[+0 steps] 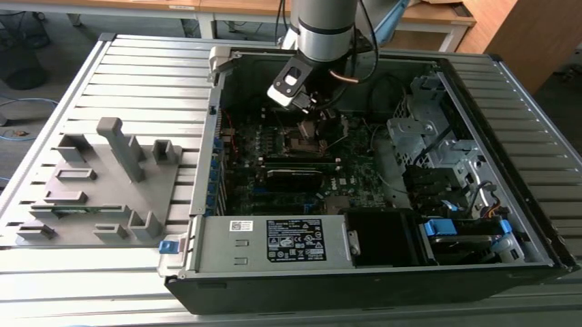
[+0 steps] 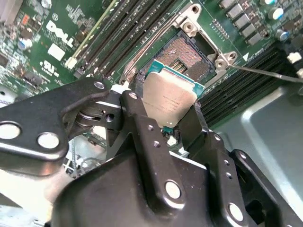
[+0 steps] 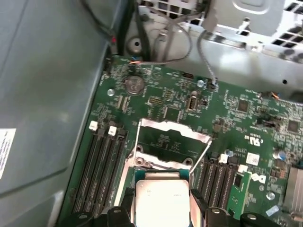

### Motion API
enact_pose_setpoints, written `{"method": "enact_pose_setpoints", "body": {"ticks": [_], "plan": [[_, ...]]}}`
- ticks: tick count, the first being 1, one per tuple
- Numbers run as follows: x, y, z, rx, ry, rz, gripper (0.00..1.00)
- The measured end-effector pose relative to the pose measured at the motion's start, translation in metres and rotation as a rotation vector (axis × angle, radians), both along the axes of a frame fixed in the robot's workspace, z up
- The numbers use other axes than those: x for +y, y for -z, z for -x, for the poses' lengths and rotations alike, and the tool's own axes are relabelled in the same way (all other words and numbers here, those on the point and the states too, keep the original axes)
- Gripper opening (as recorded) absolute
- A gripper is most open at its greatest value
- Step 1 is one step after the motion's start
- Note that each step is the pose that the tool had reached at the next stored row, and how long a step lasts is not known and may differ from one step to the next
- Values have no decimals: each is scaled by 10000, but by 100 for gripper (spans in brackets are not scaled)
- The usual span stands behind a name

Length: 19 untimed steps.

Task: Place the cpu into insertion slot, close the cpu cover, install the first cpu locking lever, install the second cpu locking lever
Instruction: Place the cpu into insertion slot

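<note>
the black two-fingered hand is closed to the width of the small flat square cpu with a dull grey metal top and grips it by two opposite edges. the cpu hangs just above the open square insertion slot and is not yet seated. in the second wrist view it sits tilted relative to the slot.

the thin silvery square cpu cover frame stands raised at the far side of the slot, so the slot is uncovered.

handling, as a judgement:
- the cpu is probably light, stiff and thin.
- its smooth metal top offers little friction.
- its underside and the slot's contact field are likely fragile.
- the edge grip seen here suits the part, since it keeps the fingers off both faces.

surface and room:
- the slot lies on a green motherboard, between rows of black memory slots.
- the board lies inside an open dark computer case.
- the case rests on a grey slatted metal desk, beside a grey moulded fixture plate at the exterior view's left.
- wooden furniture stands behind the desk.
</note>
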State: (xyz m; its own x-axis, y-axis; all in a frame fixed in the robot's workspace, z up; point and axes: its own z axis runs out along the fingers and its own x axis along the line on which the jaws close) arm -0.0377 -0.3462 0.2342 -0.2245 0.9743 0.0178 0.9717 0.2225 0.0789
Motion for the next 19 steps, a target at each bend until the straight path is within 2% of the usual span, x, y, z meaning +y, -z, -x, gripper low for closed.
{"method": "enact_pose_setpoints", "body": {"ticks": [6,12,16,17,18,19], "plan": [[0,1,0,-1,142,0,54],[0,8,0,0,1157,0,54],[0,9,0,1,1208,0,54],[1,11,0,59,1209,0,54],[1,14,0,180,1210,10,54],[0,16,0,334,1209,24,54]]}}
